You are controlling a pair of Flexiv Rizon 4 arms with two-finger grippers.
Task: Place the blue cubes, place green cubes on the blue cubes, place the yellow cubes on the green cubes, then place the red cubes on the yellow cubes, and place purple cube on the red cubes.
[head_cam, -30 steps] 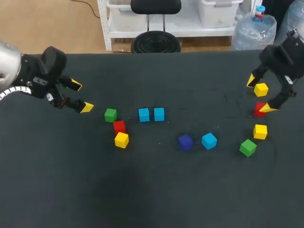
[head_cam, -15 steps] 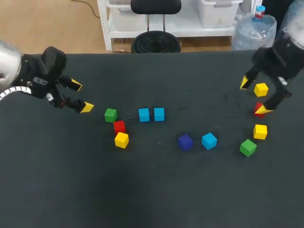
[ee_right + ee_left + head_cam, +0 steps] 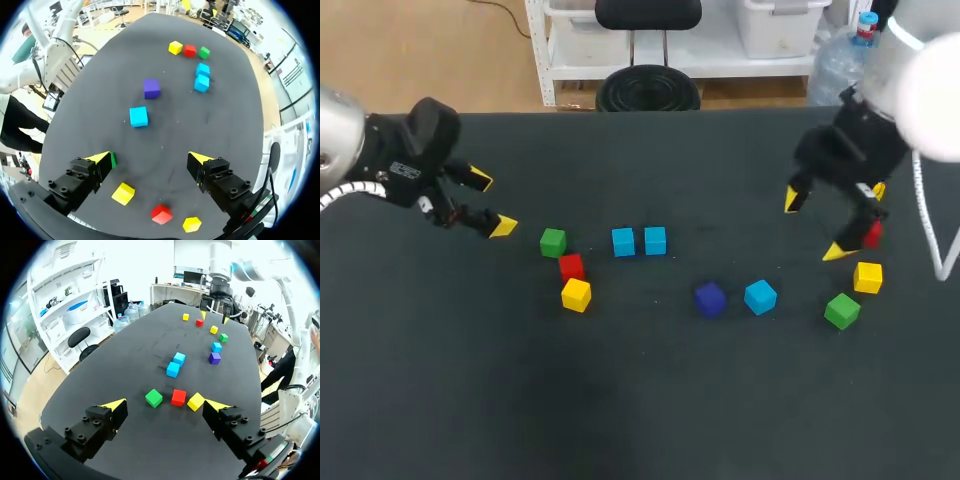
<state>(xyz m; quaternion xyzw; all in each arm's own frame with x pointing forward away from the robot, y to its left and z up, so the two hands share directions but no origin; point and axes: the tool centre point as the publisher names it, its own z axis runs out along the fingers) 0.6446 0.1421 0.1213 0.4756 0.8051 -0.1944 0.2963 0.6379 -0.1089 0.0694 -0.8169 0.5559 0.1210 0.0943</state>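
Head view: my right pincer [image 3: 815,225] is hanging spread and empty, having swung inward over the last second.
Left wrist view: my left pincer [image 3: 165,405] is idling spread, empty, unmoved.
Right wrist view: the blue cube [image 3: 138,116] is lying ahead of the right fingers, apart from them. I am judging it light, rigid and smooth, so I am planning to grip two opposite flat faces.

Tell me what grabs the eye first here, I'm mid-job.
Bright cubes lie scattered singly on the black table, none stacked: two blue cubes side by side mid-table, with a green cube, red cube and yellow cube clustered to their left. My right gripper hangs open over the table's right side, and my left gripper, also open, sits just left of the green cube.
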